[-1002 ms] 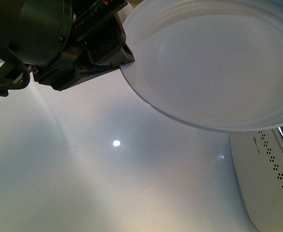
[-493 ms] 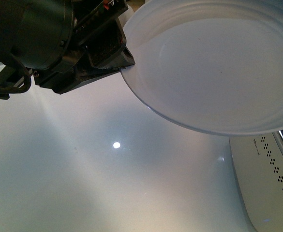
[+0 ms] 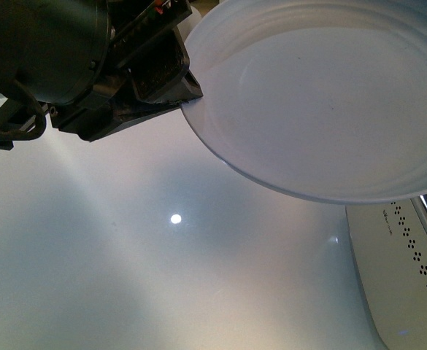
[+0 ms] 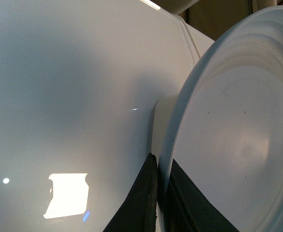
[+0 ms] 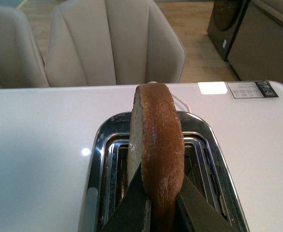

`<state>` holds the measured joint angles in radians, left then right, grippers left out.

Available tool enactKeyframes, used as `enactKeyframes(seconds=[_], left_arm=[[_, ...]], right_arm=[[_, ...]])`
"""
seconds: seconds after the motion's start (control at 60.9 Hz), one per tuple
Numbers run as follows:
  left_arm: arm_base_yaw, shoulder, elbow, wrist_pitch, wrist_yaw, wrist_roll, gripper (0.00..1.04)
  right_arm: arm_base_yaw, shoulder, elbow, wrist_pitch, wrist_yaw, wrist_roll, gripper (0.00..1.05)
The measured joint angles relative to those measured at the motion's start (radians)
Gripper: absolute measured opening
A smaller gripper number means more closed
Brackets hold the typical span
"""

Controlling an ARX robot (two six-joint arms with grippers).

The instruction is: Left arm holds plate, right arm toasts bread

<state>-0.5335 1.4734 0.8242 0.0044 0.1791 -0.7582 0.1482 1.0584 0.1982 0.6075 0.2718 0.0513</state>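
Note:
My left gripper (image 3: pixel 187 98) is shut on the rim of the pale blue-grey plate (image 3: pixel 330 95) and holds it tilted in the air, close to the front camera. In the left wrist view the black jaws pinch the plate's edge (image 4: pixel 166 164) from both sides. My right gripper (image 5: pixel 158 200) is shut on the slice of brown bread (image 5: pixel 158 140), held upright on edge right above the toaster's (image 5: pixel 206 140) slots. The bread's crust faces the camera. The right gripper does not show in the front view.
The chrome-topped toaster shows as a white body with rows of dots at the front view's lower right (image 3: pixel 399 292), under the plate. It stands on a glossy white table (image 3: pixel 125 277). Beige chairs (image 5: pixel 112 43) stand beyond the table's far edge.
The plate has shifted very slightly down in the front view, along with my left gripper. Nothing else has visibly moved.

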Motion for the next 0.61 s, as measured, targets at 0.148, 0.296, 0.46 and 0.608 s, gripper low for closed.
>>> enactKeyframes(seconds=[0.148,0.296,0.46,0.608], left_arm=[[0.000,0.000,0.000,0.000,0.000,0.000,0.03],[0.000,0.000,0.000,0.000,0.000,0.000,0.03],[0.000,0.000,0.000,0.000,0.000,0.000,0.03],[0.000,0.000,0.000,0.000,0.000,0.000,0.03]], right_arm=[[-0.014,0.122,-0.011,0.097,-0.002,-0.016,0.04],[-0.016,0.191,-0.018,0.135,-0.003,-0.014,0.04],[-0.010,0.253,-0.040,0.184,-0.002,-0.004,0.04],[0.003,0.315,-0.051,0.233,0.000,0.003,0.04]])
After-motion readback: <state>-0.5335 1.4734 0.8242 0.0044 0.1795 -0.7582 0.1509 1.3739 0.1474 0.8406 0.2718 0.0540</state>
